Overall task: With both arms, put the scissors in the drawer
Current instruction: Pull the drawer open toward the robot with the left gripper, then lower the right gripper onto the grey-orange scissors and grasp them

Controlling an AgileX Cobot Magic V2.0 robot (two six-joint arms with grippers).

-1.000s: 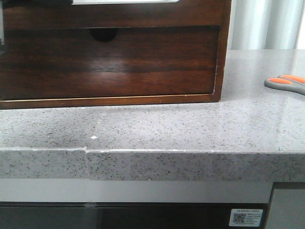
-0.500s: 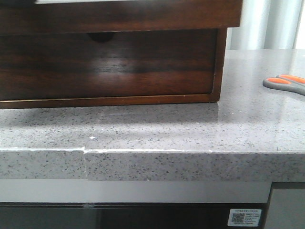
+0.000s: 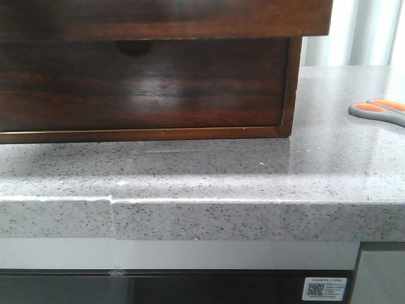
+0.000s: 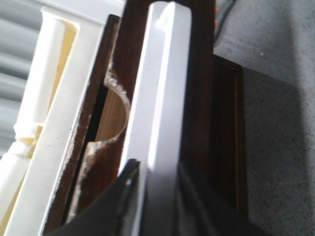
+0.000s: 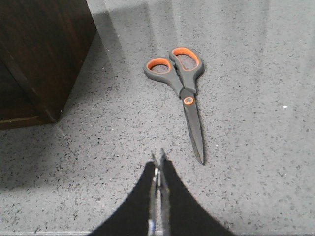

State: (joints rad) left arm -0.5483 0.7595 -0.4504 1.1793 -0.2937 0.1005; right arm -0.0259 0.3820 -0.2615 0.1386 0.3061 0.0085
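A grey panel and a dark appliance front with a tiny unreadable sticker [image 3: 326, 288] show below the countertop [image 3: 253, 183].

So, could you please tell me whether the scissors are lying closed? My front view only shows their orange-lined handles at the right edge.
Observer: Yes. In the right wrist view the grey-handled scissors with orange-lined loops lie flat on the speckled grey stone counter, with the blades closed.
Operator: Thank you. Is the right gripper holding them?
Observer: No. The right gripper has its jaws shut and empty, apart from the scissors and near the blade tip.
Operator: And which way do they point?
Observer: The tip points towards that gripper and the handles point away from it.
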